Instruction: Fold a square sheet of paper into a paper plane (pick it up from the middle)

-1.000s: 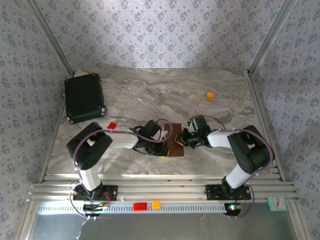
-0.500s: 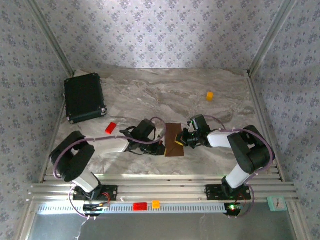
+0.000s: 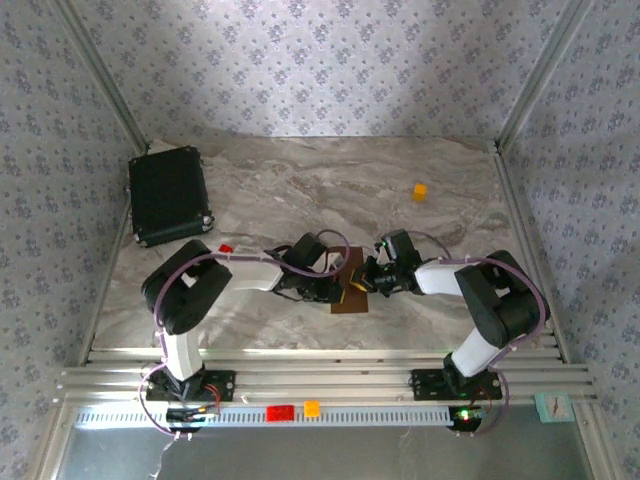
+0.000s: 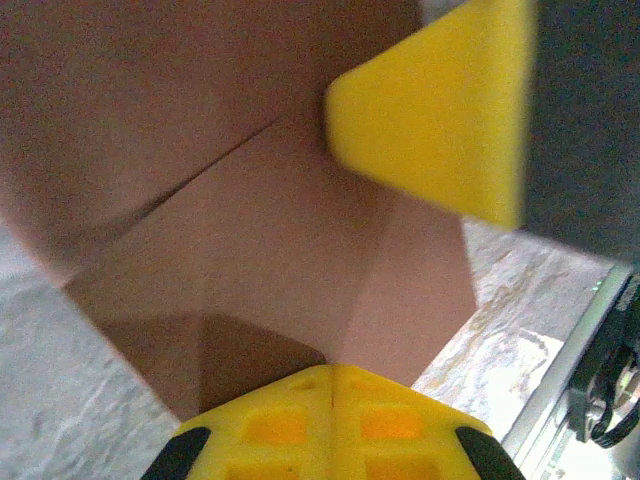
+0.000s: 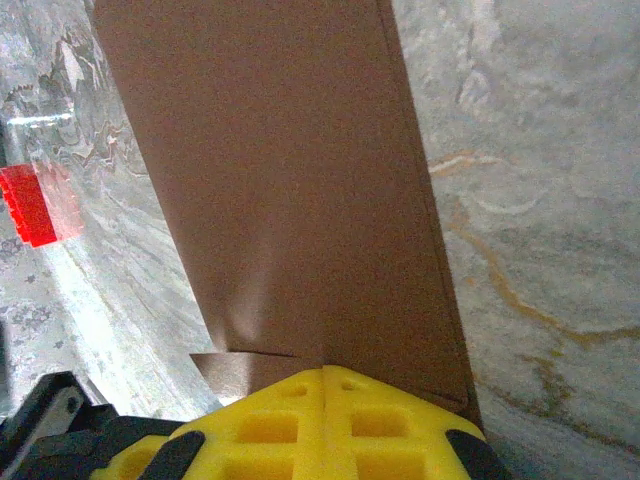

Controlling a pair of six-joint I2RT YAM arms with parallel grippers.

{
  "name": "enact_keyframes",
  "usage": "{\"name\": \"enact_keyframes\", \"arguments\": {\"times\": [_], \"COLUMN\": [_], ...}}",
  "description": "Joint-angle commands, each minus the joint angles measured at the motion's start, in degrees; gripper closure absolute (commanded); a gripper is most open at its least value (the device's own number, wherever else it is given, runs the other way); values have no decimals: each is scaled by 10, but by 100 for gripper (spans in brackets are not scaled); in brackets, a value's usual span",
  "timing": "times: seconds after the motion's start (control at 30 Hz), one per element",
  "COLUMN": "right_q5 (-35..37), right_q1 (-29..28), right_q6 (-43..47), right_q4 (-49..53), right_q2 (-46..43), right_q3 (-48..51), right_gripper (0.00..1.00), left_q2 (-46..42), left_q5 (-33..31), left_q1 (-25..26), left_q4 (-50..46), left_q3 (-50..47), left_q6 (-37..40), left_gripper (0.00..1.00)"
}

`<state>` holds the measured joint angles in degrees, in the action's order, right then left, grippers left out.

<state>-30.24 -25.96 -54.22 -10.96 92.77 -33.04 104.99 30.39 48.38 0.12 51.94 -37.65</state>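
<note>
Matte dark brown on the folded paper sheet (image 3: 352,298), paler reddish brown up close. Grey-beige marble veining across the bench (image 3: 400,170). Plain black for the rectangular case (image 3: 168,195). Orange block (image 3: 420,190); translucent red block (image 5: 35,205). Bright yellow jaws, orange in their recesses, on the left gripper (image 4: 330,372) and right gripper (image 5: 325,372). Pale grey wallpaper (image 3: 320,60) with a repeating bluish floral sprig.

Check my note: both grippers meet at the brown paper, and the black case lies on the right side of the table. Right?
Not quite. The top view shows the black case on the left side of the table, not the right. The left gripper and right gripper do meet at the brown paper.
</note>
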Motion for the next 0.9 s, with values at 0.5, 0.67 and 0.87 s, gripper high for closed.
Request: {"name": "enact_keyframes", "arguments": {"times": [0.5, 0.67, 0.87], "right_q5": [39, 39, 32], "right_q1": [9, 8, 9], "right_q6": [8, 7, 5], "right_q4": [86, 83, 74], "right_q2": [16, 18, 19], "right_q3": [21, 21, 23], "right_gripper": [100, 100, 100], "left_q2": [-117, -49, 16], "left_q5": [-46, -25, -32], "left_q1": [20, 23, 26], "left_q4": [-34, -7, -37], "left_q3": [-31, 21, 50], "left_q6": [-2, -10, -8], "left_gripper": [99, 97, 98]}}
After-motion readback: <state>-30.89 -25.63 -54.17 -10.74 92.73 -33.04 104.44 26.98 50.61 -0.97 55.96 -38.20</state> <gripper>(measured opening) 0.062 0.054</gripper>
